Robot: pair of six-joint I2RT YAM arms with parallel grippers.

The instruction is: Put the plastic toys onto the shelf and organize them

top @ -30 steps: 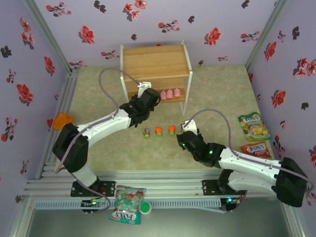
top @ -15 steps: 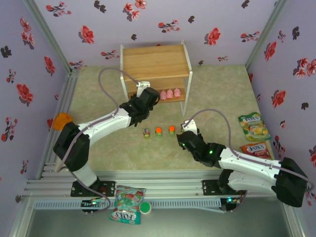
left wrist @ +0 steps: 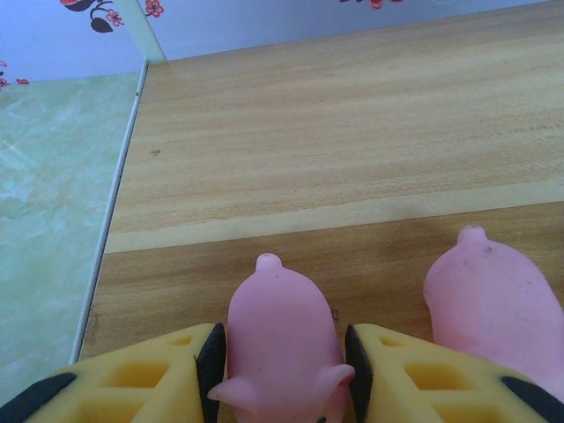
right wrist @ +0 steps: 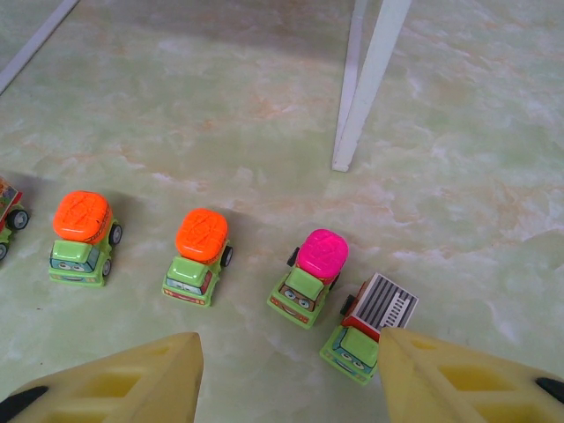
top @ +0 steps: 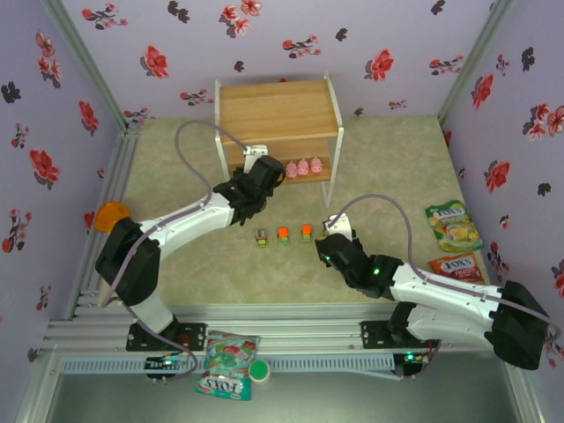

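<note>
Pig (left wrist: 282,308) sits on shelf (left wrist: 352,132) lower board, near left edge, flanked closely by left gripper (left wrist: 282,357) fingers; gripping or not, cannot tell. Right gripper (right wrist: 289,339) wide open, empty, above cars (right wrist: 310,275) on table (right wrist: 220,106).

Your shelf (top: 278,110) holds pink pigs (top: 303,166) on its lower board; on the table (top: 388,167), cars (top: 283,235) line up nearer, candy bags (top: 452,225) at the right edge.

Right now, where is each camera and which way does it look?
Top external: above and behind the arms, looking down on the table; the left gripper and right gripper show.
Left wrist: at the shelf, facing its board; yellow fingers flank a pink pig.
Right wrist: low over the table, facing the cars; spread yellow fingers show.
Shared: top and right wrist both see the cars.
</note>
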